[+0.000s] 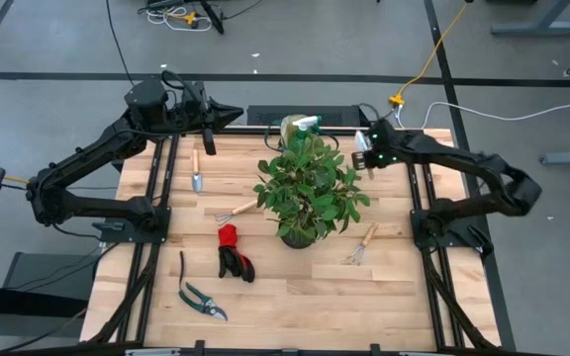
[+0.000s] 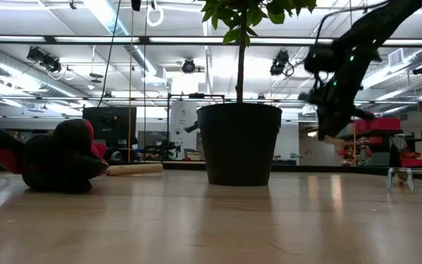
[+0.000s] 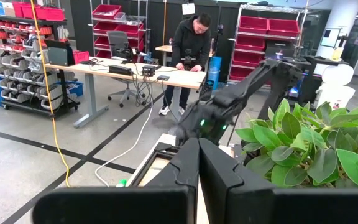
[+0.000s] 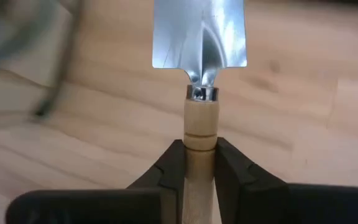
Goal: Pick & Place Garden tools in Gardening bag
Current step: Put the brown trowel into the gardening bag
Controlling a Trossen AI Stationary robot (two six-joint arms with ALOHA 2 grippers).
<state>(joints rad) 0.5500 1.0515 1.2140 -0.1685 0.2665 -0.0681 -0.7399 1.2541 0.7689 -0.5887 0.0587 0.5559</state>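
Right wrist view shows your right end effector [image 4: 199, 163] clamped on a trowel [image 4: 200, 59] handle, so next you carry it to the gardening bag [image 1: 299, 126], while the left end effector [image 3: 199, 163] waits pinched shut above the worktop's [image 1: 305, 297] far left corner.

Prob. a lab/workshop: red parts bins [image 3: 263, 25], workbench [image 3: 123, 70], ceiling ducts [image 2: 20, 62].

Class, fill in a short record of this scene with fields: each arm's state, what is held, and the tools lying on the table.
right gripper: shut on the wooden handle of a trowel, at the table's far right
left gripper: shut, holds nothing, raised at the far left
lying on table: small trowel, hand rake, hand fork, red-and-black gloves, pruning shears
centre: potted plant
behind plant: green spray bottle
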